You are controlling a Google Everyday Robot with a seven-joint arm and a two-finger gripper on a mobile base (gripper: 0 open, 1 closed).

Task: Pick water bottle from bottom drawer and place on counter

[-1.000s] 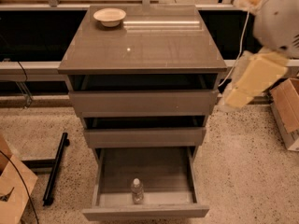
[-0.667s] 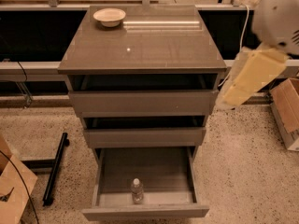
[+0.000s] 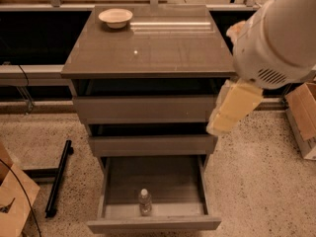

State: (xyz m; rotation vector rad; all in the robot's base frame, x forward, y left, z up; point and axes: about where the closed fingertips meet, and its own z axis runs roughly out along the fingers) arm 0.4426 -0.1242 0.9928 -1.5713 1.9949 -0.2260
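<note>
Open drawer (image 3: pixel 158 174), bottle (image 3: pixel 144 202) upright at front; gripper (image 3: pixel 224 120) apparently high right, open; careless descent may topple bottle.

Water bottle (image 3: pixel 144 201) stands in bottom drawer (image 3: pixel 153 224); jaws right of upper drawers (image 3: pixel 143 110).

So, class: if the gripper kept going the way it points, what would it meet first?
Probably the middle drawer's right end, below the gripper, which hangs right of the cabinet; depth is unclear.
</note>
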